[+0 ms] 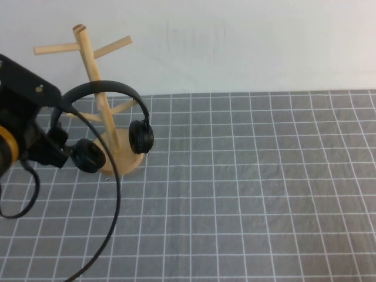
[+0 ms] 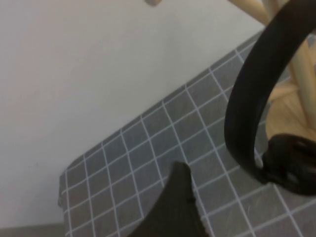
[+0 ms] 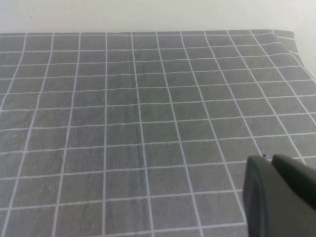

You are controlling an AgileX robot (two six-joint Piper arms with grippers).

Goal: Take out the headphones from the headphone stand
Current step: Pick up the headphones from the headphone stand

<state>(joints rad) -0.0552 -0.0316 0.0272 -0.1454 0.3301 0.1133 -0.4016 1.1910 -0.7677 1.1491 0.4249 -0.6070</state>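
Note:
The black headphones (image 1: pixel 103 87) hang on the light wooden headphone stand (image 1: pixel 89 59), the headband over a lower peg and the two earcups at either side of the pole near the round base. My left gripper (image 1: pixel 60 147) is at the far left, right beside the left earcup (image 1: pixel 88 156) and the headband's left end. It is open. In the left wrist view one finger (image 2: pixel 180 202) shows with the headband (image 2: pixel 252 94) just beside it, not gripped. My right gripper (image 3: pixel 269 160) is shut and empty over the bare mat, and is out of the high view.
A grey mat with a white grid (image 1: pixel 252 188) covers the table, and a white wall stands behind it. The robot's black cable (image 1: pixel 117 200) loops from the left arm down across the mat's front left.

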